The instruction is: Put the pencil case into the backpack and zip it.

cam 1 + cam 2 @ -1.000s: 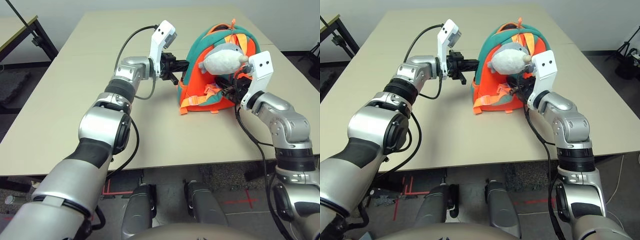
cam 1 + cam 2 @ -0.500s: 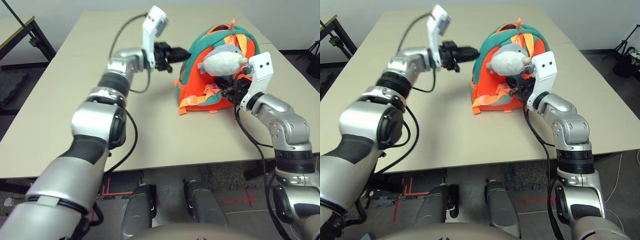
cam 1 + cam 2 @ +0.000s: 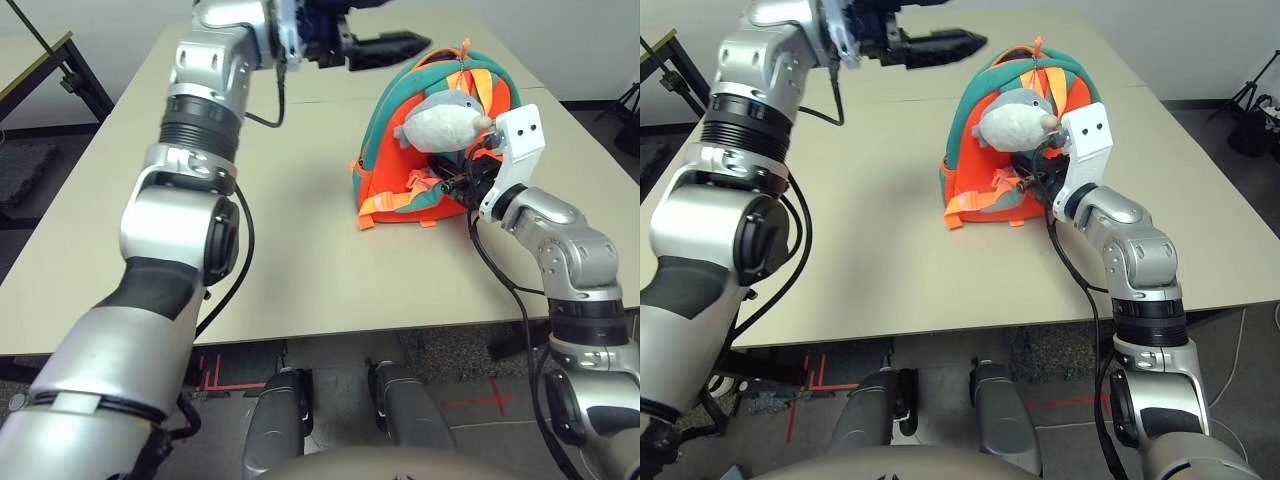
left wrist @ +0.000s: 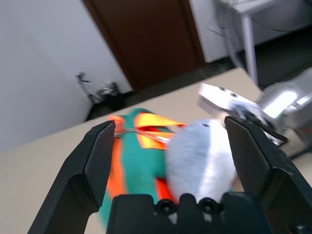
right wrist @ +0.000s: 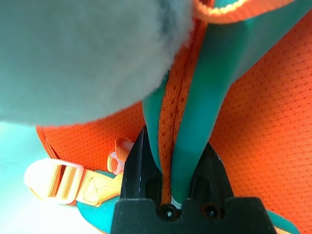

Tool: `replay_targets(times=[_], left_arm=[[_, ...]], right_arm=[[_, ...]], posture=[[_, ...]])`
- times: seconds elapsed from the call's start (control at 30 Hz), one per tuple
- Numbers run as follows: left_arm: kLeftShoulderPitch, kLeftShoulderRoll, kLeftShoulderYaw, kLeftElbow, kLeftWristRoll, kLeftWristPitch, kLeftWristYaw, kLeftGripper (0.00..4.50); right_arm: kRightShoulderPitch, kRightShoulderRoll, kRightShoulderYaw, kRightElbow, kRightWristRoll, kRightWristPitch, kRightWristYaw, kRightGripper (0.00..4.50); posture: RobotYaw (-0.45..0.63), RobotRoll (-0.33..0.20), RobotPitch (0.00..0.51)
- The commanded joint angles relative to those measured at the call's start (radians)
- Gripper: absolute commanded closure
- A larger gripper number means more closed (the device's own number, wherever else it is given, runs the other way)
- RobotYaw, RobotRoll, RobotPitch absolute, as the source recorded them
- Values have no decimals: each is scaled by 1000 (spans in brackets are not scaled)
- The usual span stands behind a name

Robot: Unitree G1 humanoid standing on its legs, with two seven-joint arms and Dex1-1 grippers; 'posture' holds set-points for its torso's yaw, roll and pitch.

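Observation:
The orange backpack (image 3: 388, 185) with teal trim stands on the table (image 3: 300, 250), its grey-white plush fish (image 3: 445, 120) hanging on the front. My left gripper (image 3: 395, 30) is raised in the air, up and to the left of the backpack's top, open and holding nothing. The left wrist view looks between its fingers (image 4: 95, 161) at the backpack (image 4: 134, 165) and the fish (image 4: 204, 156). My right gripper (image 5: 170, 141) is at the backpack's right side under the fish, shut on a teal and orange mesh strap (image 5: 195, 112). The pencil case is out of view.
The front and left of the table are bare. Another table (image 3: 30, 60) with a black stand is off to the far left. A tripod (image 3: 1255, 95) stands on the floor at the right. A dark door (image 4: 146, 39) is behind the table.
My left gripper has moved away from the backpack's left side, opened, and swung up and back above the table. The right gripper and the backpack have stayed put.

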Motion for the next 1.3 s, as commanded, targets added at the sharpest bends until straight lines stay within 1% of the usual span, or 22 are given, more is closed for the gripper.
replay_targets(times=[0.03,0.37,0.43,0.7,0.9,1.0,1.1,1.13,1.17,1.23,1.3], left_arm=[[2,1,-40,-13,28,-37,-15,0],[-2,-25,-98,65,76,-122,-27,0],[-5,-40,-107,90,85,-140,-19,0],[-27,-113,-146,240,168,-257,58,0],[-42,-131,-138,299,196,-300,105,0],[-51,-122,-129,315,201,-311,136,609],[-58,-110,-123,322,203,-314,150,1779],[-60,-105,-120,322,202,-309,153,2098],[-63,-99,-116,320,201,-306,155,2550],[-68,-84,-106,315,193,-296,151,3256],[-73,-62,-94,303,182,-285,141,3811]], right_arm=[[10,-2,11,14,-12,3,-1,4107],[18,-2,10,10,-12,2,-3,4107],[18,-1,10,12,-12,0,-3,4107],[16,3,13,15,-12,-2,-4,4107],[22,4,12,6,-11,2,-8,4107],[25,4,12,5,-11,3,-9,4107],[26,6,13,5,-11,2,-10,4107],[24,7,14,7,-12,1,-9,4107],[23,7,15,9,-12,0,-9,4107],[19,9,17,14,-13,-1,-8,4107],[16,11,20,17,-14,-3,-7,4107]], posture=[[-248,0,97],[-253,0,94],[-251,0,94],[-253,0,98],[-260,0,101],[-258,0,103],[-254,0,103],[-251,0,105],[-248,0,105],[-242,0,106],[-239,0,106]])
